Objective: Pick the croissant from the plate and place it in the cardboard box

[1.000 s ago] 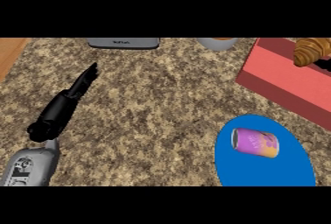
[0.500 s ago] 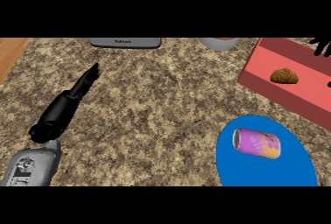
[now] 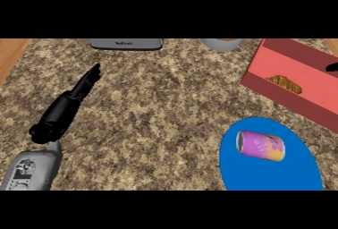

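Fingers (image 3: 88,81) on my left hand (image 3: 61,112) are straight and pressed together, holding nothing, low over the speckled counter (image 3: 165,107). Near right, the blue plate (image 3: 290,174) carries a purple can (image 3: 260,146). Beyond it, the croissant (image 3: 285,83) lies inside the red box (image 3: 310,91). Only a dark tip of my right hand (image 3: 332,67) shows there, and I can't tell its state. Farthest back are a grey appliance (image 3: 125,43) and a cup (image 3: 221,44).

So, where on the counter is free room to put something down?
The widest bare counter lies between the left hand and the blue plate, below the grey appliance. Right side is crowded: plate with can, cardboard box.
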Controlling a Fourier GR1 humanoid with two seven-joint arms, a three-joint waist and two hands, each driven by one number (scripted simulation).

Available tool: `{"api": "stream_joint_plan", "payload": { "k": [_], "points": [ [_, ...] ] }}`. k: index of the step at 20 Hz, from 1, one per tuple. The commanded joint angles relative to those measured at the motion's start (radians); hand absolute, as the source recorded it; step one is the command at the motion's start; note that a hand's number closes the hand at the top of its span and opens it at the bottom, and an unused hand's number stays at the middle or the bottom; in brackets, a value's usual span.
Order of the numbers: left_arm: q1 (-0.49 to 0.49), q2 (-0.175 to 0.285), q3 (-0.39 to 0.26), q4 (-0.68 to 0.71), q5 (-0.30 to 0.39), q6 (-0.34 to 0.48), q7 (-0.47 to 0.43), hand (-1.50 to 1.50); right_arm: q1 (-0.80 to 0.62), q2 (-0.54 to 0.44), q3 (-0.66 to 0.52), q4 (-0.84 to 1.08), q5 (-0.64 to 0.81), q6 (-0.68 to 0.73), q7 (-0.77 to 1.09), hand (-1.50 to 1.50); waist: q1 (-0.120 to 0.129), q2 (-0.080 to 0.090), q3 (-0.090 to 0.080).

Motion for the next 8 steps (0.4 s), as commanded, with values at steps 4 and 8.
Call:
{"api": "stream_joint_plan", "payload": {
  "k": [4,8],
  "points": [
    [0.005,-0.002,-0.008,-0.03,0.004,-0.009,0.021,0.0,-0.033,-0.084,-0.26,0.167,-0.228,0.009,0.169,-1.5,0.016,0.008,0.0],
    [-0.025,-0.005,-0.008,-0.009,-0.002,-0.007,0.0,0.0,-0.011,-0.147,-0.291,0.166,-0.257,-0.014,0.185,-1.5,0.025,0.016,0.001]
  ]
}}
